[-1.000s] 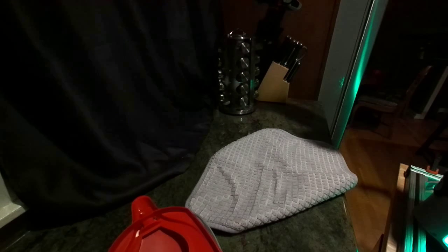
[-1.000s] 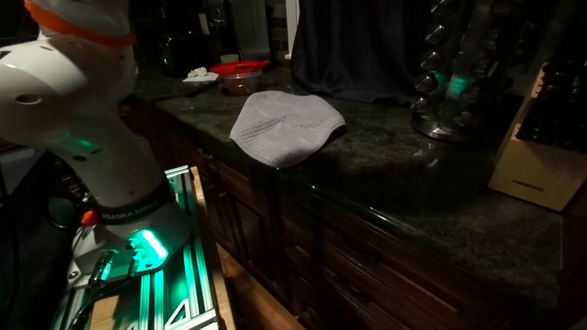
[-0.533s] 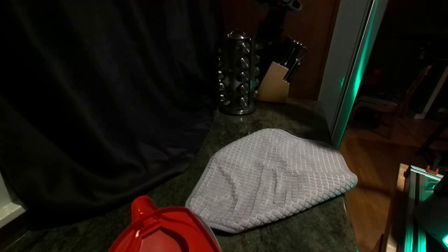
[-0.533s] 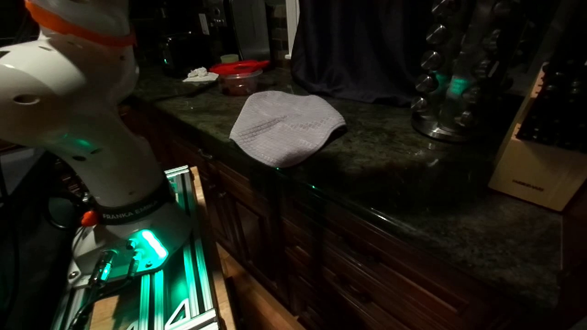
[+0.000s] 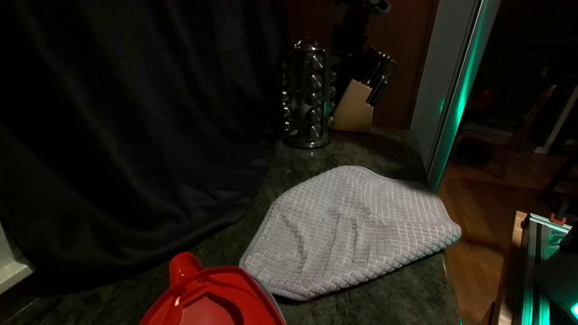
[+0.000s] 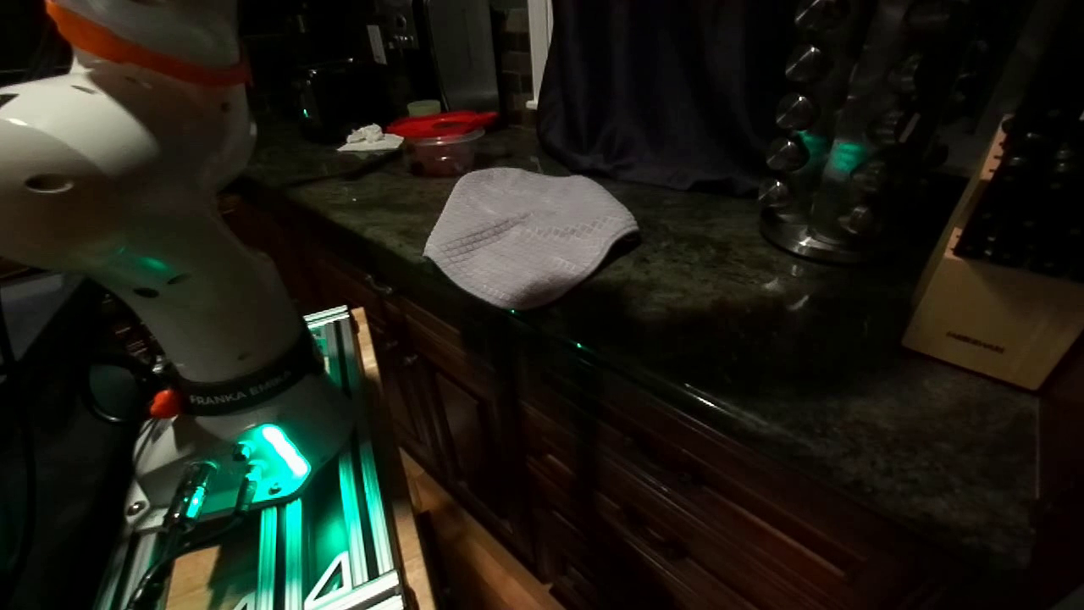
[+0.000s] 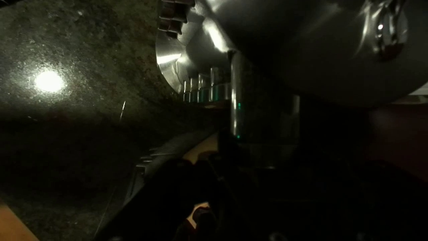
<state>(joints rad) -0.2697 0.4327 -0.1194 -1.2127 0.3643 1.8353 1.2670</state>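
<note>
Peering down through the wrist view, and it's mostly gloom: the lower middle and right are swallowed in black. Up top, the shiny metal crown of the spice rack (image 7: 317, 67) runs out of frame, and under it a jar-like cylinder (image 7: 264, 110) fades to nothing at its near end. Over to an exterior view, the hand (image 5: 349, 43) is a dark shape coming in from the top, black on black, its tips lost behind the rack and the knife block (image 5: 354, 108). How wide is it? Can't tell, nor whether it grips or touches anything; the rack is right beside it. That rack stands upright at the far end of the surface (image 5: 397, 298), next to the block, near the dark curtain (image 5: 135, 135). The red-lidded container (image 5: 221, 295) gets chopped off at the bottom edge, close to the grey towel (image 5: 352, 230). And here's lettering: FRANKA EMIKA, plain on the dark collar (image 6: 241, 391) of the arm (image 6: 169, 212)! The block's small label (image 6: 974, 342), though, is too smeared to read.
</note>
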